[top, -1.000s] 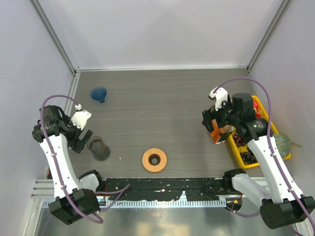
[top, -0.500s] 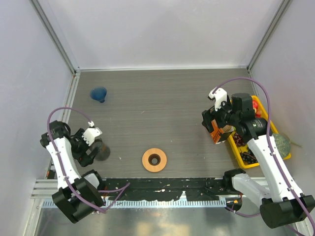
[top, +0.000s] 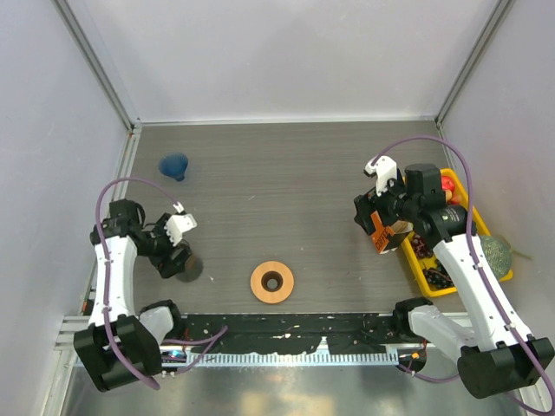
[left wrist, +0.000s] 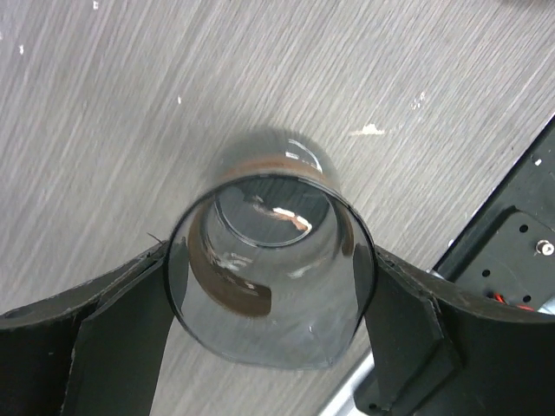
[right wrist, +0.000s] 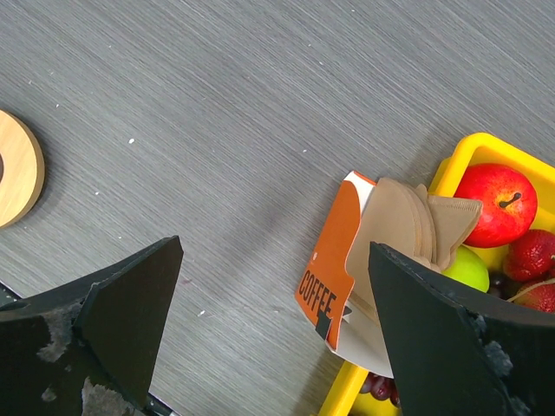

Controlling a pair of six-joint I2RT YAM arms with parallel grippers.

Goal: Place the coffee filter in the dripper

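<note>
Several coffee filters (right wrist: 408,217) stick out of the orange box (right wrist: 325,260) just beside the yellow tray (right wrist: 464,152). The right gripper (right wrist: 276,251) hovers above them, spread wide and empty. As they are thin and packed, two may come out together, or the box may tip. The left gripper (left wrist: 270,260) straddles the dark jar (left wrist: 260,338); whether it presses it, I cannot tell. Only the top view shows the blue dripper (top: 174,165) far left, apart from the wooden ring (top: 272,282). The right wrist view shows the filters best.

coffee filter (right wrist: 408,217) in box (right wrist: 332,260) beside tray (right wrist: 474,149)
</note>
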